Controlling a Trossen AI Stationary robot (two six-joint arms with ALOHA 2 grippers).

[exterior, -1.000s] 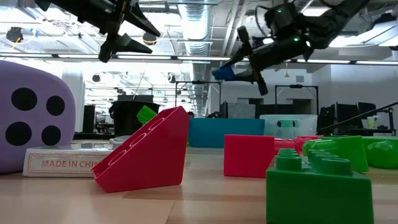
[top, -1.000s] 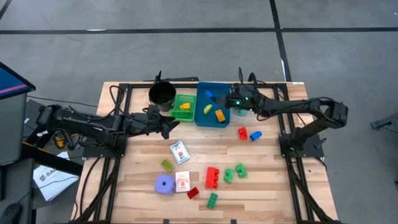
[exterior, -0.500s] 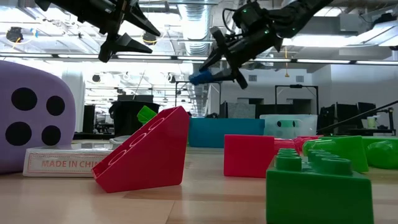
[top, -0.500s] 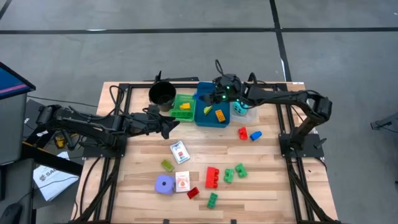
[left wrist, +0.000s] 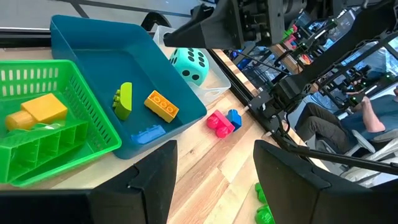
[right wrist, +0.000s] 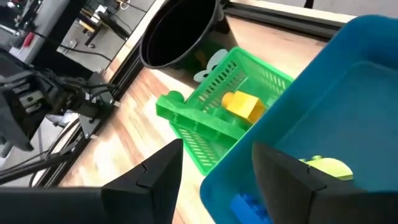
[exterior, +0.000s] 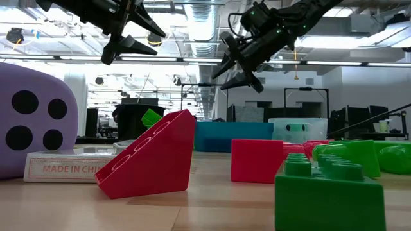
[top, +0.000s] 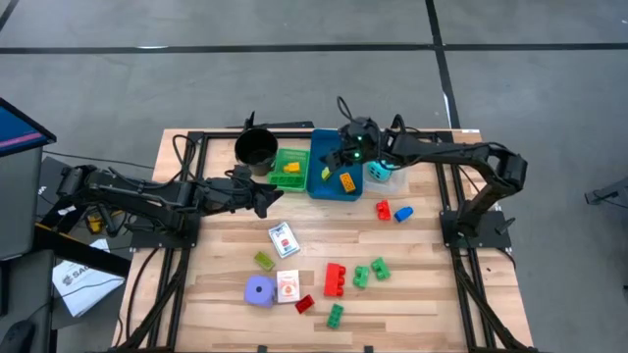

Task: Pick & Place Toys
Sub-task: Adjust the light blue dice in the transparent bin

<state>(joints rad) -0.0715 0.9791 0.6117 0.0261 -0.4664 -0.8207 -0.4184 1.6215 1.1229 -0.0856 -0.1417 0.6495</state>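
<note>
My right gripper (top: 337, 157) (exterior: 225, 72) hangs open above the blue tray (top: 316, 186), with nothing between its fingers. In the tray lie a blue brick (left wrist: 149, 132) (right wrist: 249, 205), a yellow brick (top: 346, 180) and a yellow-green piece (top: 327, 174). My left gripper (top: 270, 201) (exterior: 157, 43) waits open in the air, left of the trays. On the table lie a red brick (top: 383, 209) and a blue brick (top: 403, 213), two card packs (top: 283, 239) (top: 287, 285), a purple die (top: 259, 290), and red (top: 336, 279) and green (top: 371, 270) bricks.
A green basket (top: 289, 167) holding a yellow brick stands against the blue tray's left side, with a black cup (top: 255, 147) behind it. A clear tray to the right of the blue tray holds a cyan die (top: 377, 173). Bare wood lies between the trays and the near toys.
My right gripper has carried a blue brick toward the table's left, over the blue tray, tipping and rolling on the way. It has then opened. The brick is gone from its fingers.
</note>
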